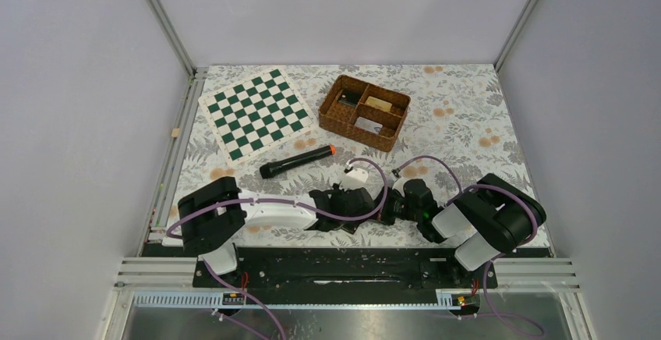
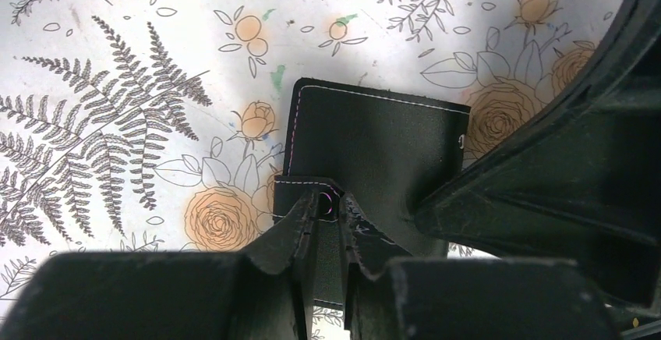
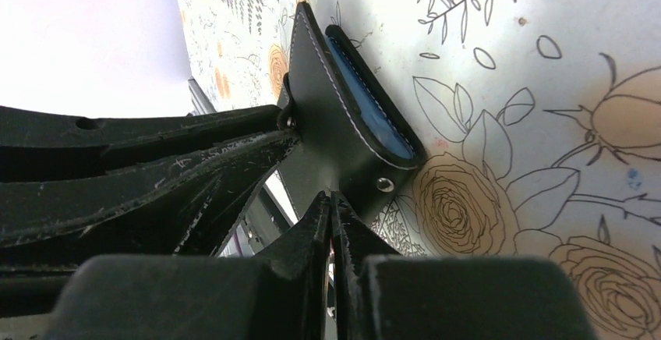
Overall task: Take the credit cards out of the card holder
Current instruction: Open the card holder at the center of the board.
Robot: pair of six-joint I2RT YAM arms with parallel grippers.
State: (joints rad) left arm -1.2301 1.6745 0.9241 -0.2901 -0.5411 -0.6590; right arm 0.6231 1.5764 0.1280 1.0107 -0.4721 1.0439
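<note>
The card holder (image 2: 374,141) is a black stitched wallet on the floral cloth near the table's front edge. In the right wrist view it (image 3: 327,114) stands partly open, with a blue-grey inner panel (image 3: 366,114) showing. My left gripper (image 2: 334,203) is shut on its small side tab with the snap (image 2: 326,200). My right gripper (image 3: 331,198) is shut against the wallet's face, with no edge held. In the top view both grippers, left (image 1: 355,203) and right (image 1: 394,206), meet over the wallet and hide it. No credit card shows in any view.
A black cylinder with an orange tip (image 1: 296,161) lies just behind the grippers. A green-and-white chequered board (image 1: 257,114) lies at the back left. A brown wicker basket (image 1: 337,118) with compartments and small items stands at the back centre.
</note>
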